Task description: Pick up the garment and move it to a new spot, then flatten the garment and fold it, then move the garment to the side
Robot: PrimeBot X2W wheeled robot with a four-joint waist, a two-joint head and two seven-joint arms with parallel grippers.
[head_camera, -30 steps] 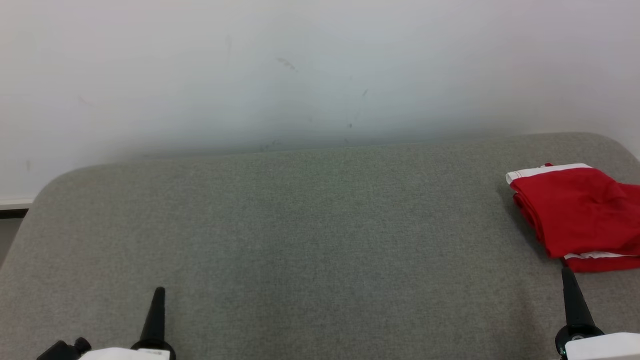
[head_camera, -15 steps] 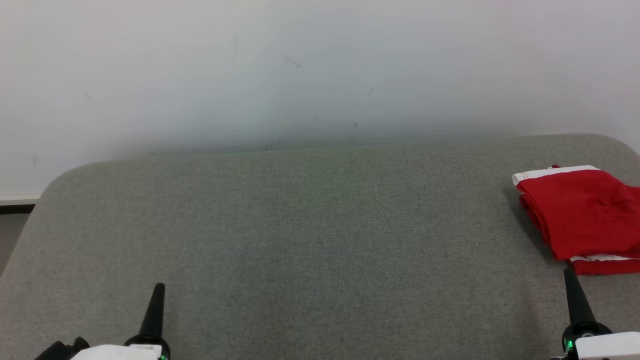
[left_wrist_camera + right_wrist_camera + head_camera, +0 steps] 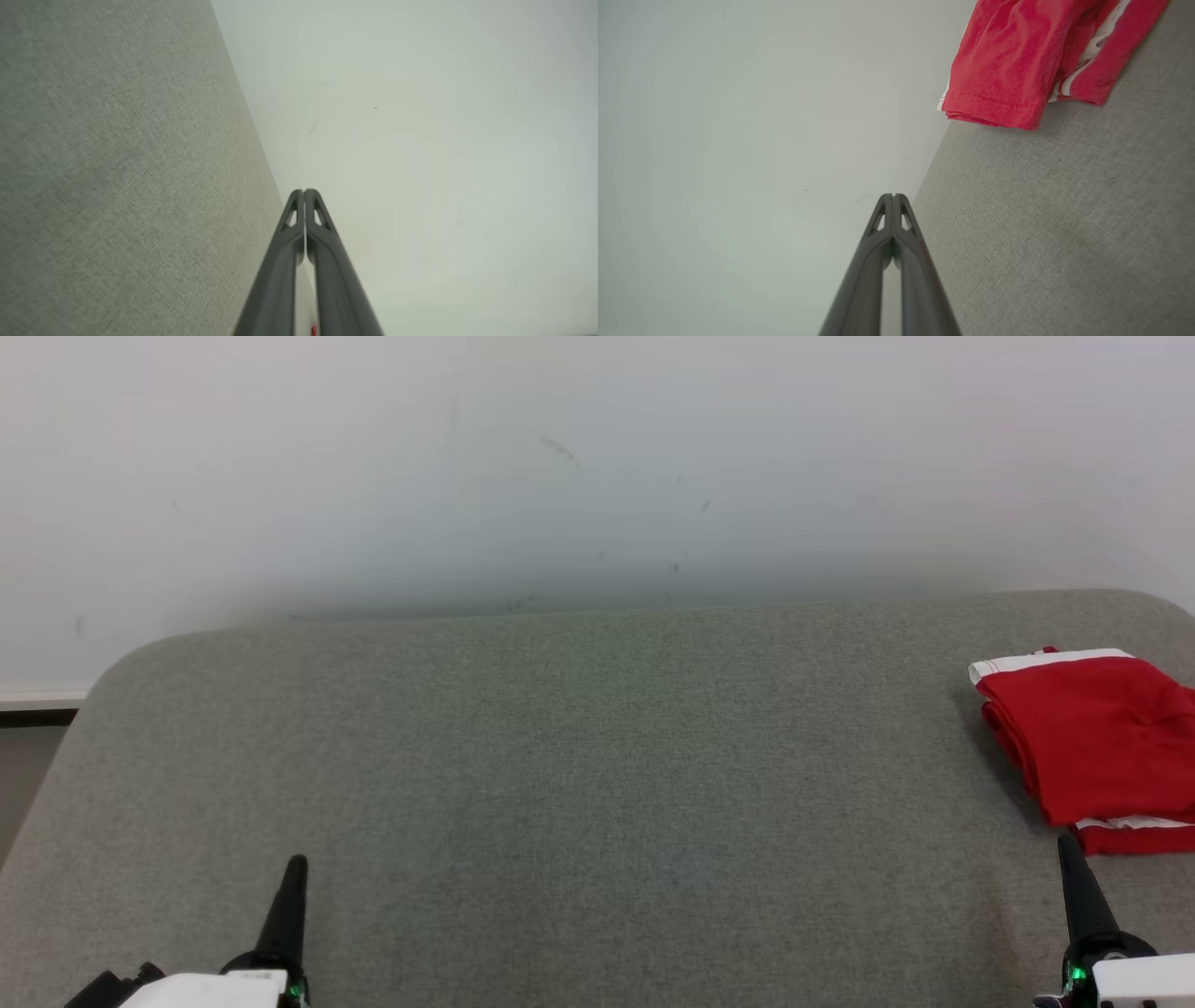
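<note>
Both grippers sit low, and the folded red garment lies on the right.

The left gripper [image 3: 296,864] and the right gripper [image 3: 1066,845] point forward over the grey cloth table [image 3: 579,756]. Each has its two fingers pressed together and holds nothing. The whole head view has slid a little since a second ago, so the camera turned and the things did not move. The red garment [image 3: 1088,737] with white trim lies folded just past the right gripper's tip, near the table's right edge.

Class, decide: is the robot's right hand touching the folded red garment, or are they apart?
Apart. In the right wrist view the shut right hand ends well short of the red garment, with a clear gap between them.
</note>
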